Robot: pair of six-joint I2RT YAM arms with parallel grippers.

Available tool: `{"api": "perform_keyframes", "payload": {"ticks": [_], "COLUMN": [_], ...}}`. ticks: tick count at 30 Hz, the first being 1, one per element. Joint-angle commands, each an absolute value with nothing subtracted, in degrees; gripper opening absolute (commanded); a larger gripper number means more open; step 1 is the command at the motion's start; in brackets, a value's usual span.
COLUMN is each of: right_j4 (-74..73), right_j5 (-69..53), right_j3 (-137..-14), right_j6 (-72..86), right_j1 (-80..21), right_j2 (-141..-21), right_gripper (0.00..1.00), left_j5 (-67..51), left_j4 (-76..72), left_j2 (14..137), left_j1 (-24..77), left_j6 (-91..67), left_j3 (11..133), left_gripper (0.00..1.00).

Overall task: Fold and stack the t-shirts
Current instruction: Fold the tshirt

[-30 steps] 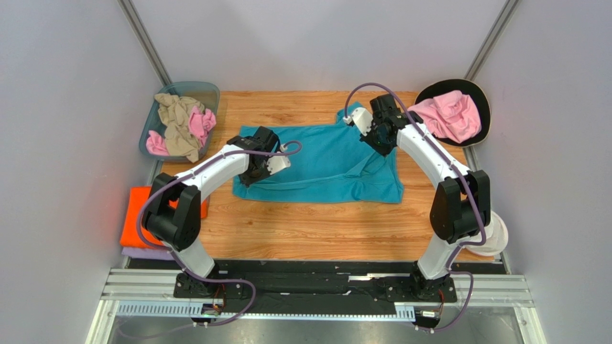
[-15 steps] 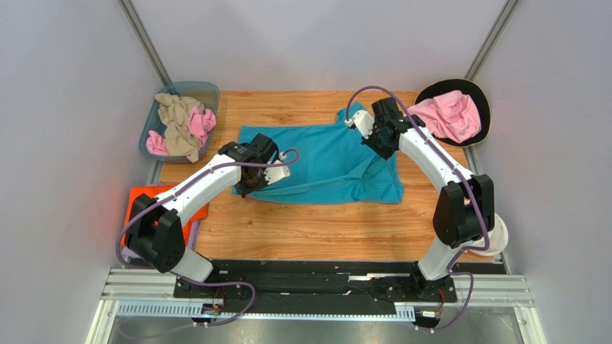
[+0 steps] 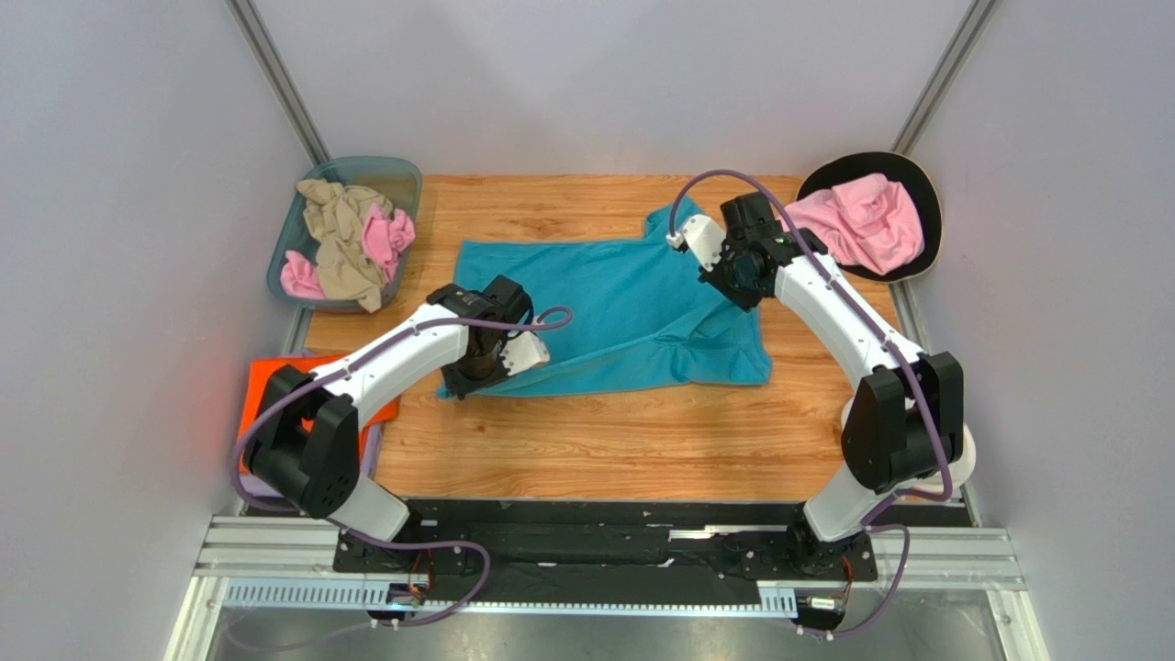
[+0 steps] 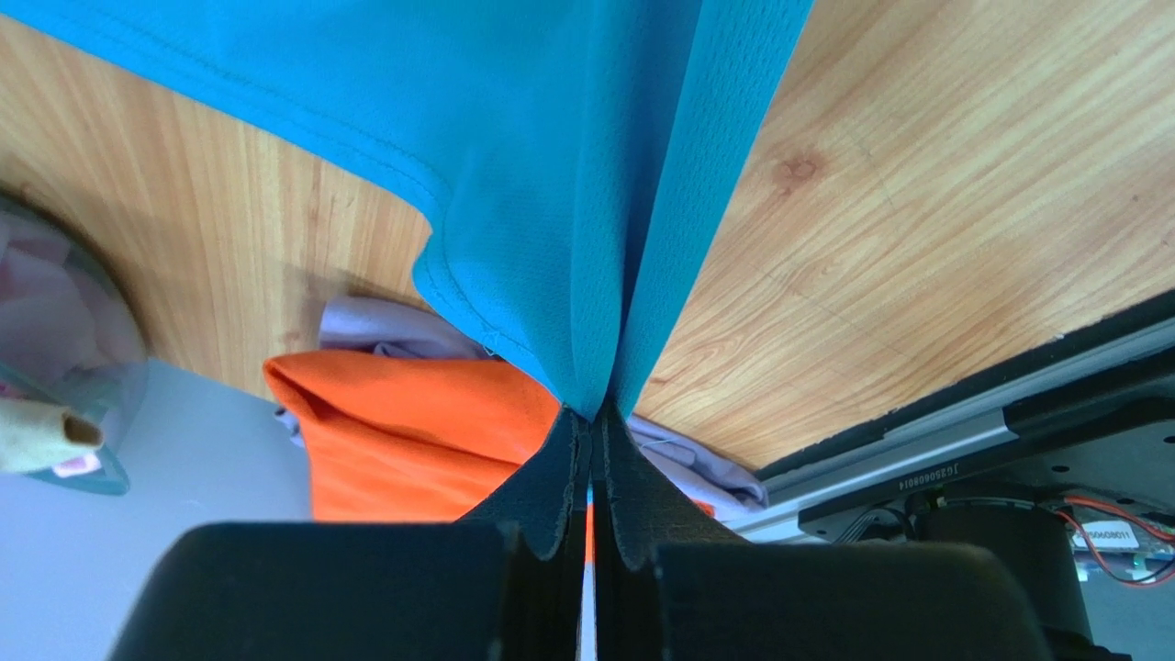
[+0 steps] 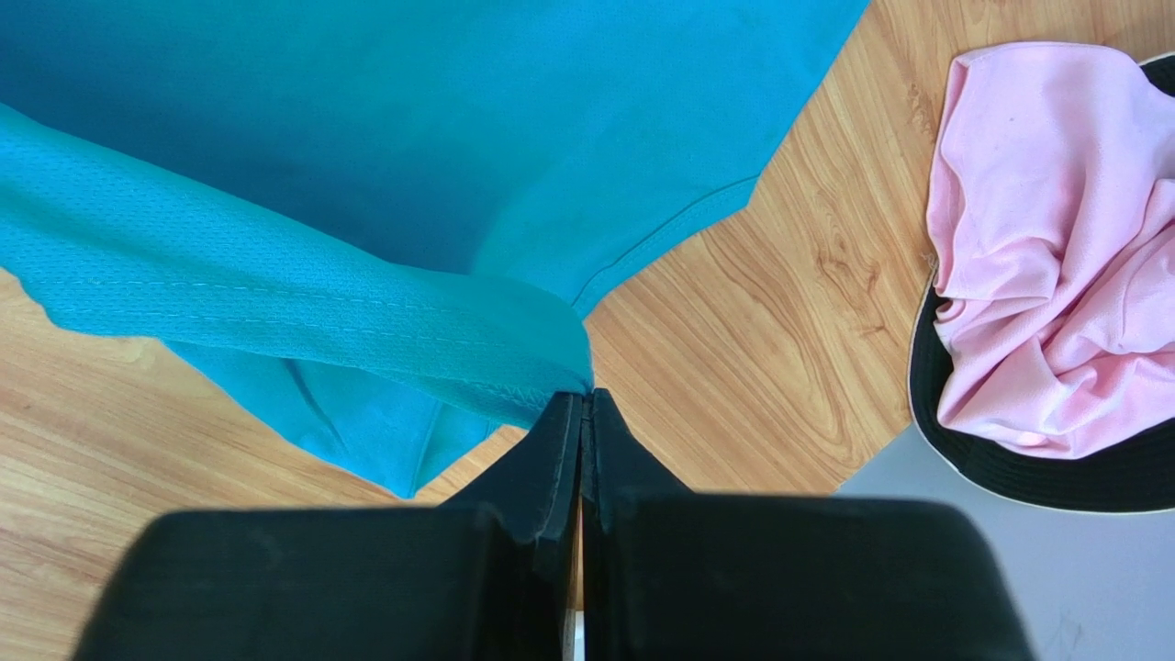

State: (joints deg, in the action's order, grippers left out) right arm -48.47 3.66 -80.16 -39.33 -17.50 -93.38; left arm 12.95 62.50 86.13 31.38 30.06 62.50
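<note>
Left hand pinches teal shirt; bin holds crumpled shirts.

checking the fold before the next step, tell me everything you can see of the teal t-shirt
The teal t-shirt is a fine mesh-like knit with stitched hems. It lies mostly spread on the wooden table, wrinkled, its right side doubled over. The left tool is shut on its near-left edge, where the cloth gathers into a taut pleat; the right tool is shut on a hemmed fold at its right edge.
</note>
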Motion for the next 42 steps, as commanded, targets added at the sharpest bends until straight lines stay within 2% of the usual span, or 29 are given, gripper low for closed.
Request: {"api": "perform_keyframes", "payload": {"ticks": [1, 11, 25, 42], "right_j4": [-45.35, -44.47, -44.39, -43.5], "right_j5": [5.01, 6.15, 7.2, 8.7], "right_j3": [-80.6, -83.84, -88.5, -88.33], "right_j6": [-39.99, -40.08, -40.17, -40.87], "right_j1": [-17.58, -17.58, -17.58, -17.4], "right_j2": [-93.77, -97.64, -103.09, -104.68], "right_gripper": [0.0, 0.0, 0.0, 0.0], "left_j5": [13.62, 16.79, 19.86, 22.06], "left_j4": [60.91, 58.19, 58.18, 58.62], "left_j2": [89.9, 101.06, 105.55, 110.48], "left_j1": [31.46, 31.38, 30.67, 27.77], "left_j6": [30.59, 32.61, 33.58, 35.68], "left_j3": [64.77, 72.76, 77.87, 84.37], "left_gripper": [0.0, 0.0, 0.0, 0.0]}}
